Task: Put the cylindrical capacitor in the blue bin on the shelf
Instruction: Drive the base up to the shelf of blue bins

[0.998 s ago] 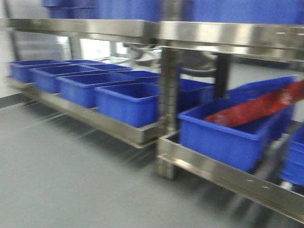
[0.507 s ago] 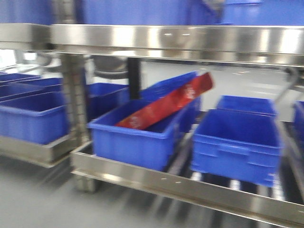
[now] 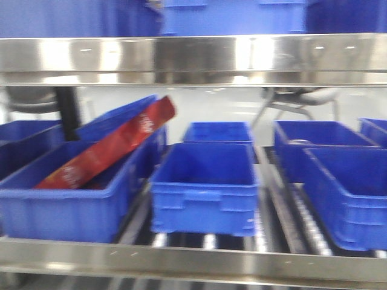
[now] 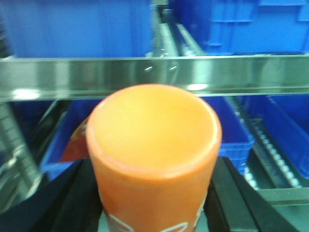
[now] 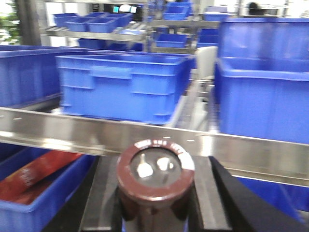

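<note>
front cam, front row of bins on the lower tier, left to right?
left bin with red packet → middle bin → right bin, cut by the frame edge.

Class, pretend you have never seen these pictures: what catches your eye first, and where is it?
A big orange cylinder fills the left wrist view, clamped in the left gripper. In the right gripper sits the cylindrical capacitor, dark brown with two pale terminals on top. On the shelf, a red packet leans slantwise out of the front-left blue bin.
</note>
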Motion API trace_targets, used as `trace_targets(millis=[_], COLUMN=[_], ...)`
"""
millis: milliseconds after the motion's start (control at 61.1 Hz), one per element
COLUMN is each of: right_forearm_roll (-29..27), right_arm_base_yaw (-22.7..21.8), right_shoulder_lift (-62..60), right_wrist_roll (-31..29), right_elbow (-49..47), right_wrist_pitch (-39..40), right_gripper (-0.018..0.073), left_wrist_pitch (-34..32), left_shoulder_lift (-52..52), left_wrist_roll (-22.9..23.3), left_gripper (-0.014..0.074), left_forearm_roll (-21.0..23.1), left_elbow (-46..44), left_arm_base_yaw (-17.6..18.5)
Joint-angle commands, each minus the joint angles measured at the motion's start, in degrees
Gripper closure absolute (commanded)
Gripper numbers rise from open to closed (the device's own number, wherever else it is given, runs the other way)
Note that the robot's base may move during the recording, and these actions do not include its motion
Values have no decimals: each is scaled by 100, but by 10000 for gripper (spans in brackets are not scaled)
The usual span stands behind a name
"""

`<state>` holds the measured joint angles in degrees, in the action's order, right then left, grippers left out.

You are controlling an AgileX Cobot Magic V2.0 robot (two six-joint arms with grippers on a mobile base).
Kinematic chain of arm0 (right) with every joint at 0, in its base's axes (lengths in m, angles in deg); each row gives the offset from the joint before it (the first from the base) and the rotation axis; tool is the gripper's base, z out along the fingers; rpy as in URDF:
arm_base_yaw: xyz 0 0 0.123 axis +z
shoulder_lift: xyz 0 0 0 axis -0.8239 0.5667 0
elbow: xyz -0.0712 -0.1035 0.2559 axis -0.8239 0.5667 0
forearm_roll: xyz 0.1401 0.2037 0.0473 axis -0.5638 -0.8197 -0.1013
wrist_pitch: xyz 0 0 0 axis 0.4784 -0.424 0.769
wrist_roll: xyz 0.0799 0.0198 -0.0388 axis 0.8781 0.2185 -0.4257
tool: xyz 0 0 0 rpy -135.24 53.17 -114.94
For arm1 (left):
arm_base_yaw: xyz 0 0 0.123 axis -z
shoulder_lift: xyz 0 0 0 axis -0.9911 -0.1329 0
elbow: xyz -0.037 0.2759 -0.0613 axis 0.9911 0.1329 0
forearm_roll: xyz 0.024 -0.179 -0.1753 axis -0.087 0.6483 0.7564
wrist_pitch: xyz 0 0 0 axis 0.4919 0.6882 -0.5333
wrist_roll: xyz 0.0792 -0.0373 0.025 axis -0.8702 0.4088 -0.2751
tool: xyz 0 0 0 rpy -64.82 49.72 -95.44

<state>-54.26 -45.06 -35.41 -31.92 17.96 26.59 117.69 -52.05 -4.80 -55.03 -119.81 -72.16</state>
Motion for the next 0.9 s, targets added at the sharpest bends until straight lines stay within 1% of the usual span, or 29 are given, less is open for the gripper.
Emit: trace_targets(millis=[0,883], right_forearm_roll=[9,9], right_arm_base_yaw=[10,10], right_shoulder_lift=[-7,-7], right_wrist_roll=[0,0], right_elbow=[12,12], right_wrist_pitch=[145,145], right_gripper=[616,616], left_wrist_pitch=[-82,-82], left_shoulder_lift=[19,19], left_wrist_roll=[-12,-12], left_gripper=[707,707], left_forearm_roll=[2,2], left_elbow=[0,0], left_arm_base_yaw=[37,37])
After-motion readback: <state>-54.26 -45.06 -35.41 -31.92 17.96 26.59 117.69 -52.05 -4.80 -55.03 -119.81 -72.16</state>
